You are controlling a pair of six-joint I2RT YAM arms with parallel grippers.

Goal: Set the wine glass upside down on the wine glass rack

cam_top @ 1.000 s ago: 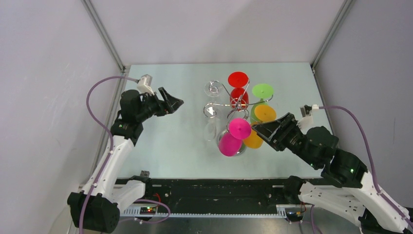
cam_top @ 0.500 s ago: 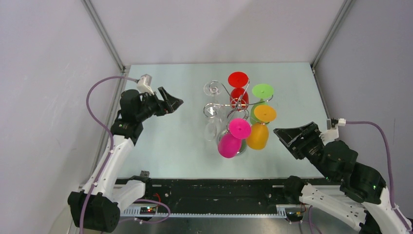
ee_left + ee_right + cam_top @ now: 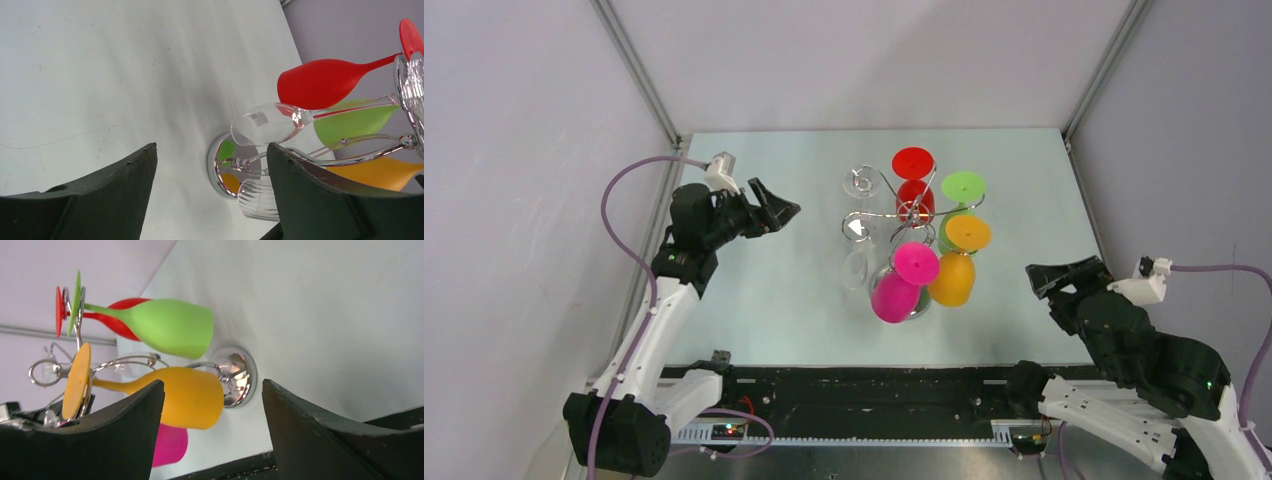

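Note:
The chrome wine glass rack (image 3: 911,213) stands mid-table on its round mirrored base (image 3: 223,165). An orange wine glass (image 3: 954,278) hangs from it upside down, foot (image 3: 968,232) on top, beside red (image 3: 913,163), green (image 3: 964,186), pink (image 3: 896,295) and clear (image 3: 860,181) glasses. My right gripper (image 3: 1049,280) is open and empty, well right of the rack. In the right wrist view the orange glass (image 3: 185,395) hangs some way beyond the right gripper (image 3: 213,385). My left gripper (image 3: 784,210) is open and empty left of the rack; in its own view the left gripper (image 3: 211,150) faces the base.
A ribbed clear glass (image 3: 257,200) and a smooth clear glass (image 3: 265,125) hang on the rack's left side. Grey enclosure walls and metal posts (image 3: 639,75) border the table. A black rail (image 3: 864,395) runs along the near edge between the arm bases.
My right gripper has backed away from the orange glass, moving right and toward the near edge, with its jaws widening. The orange glass stays hanging on the rack. The left arm has not moved.

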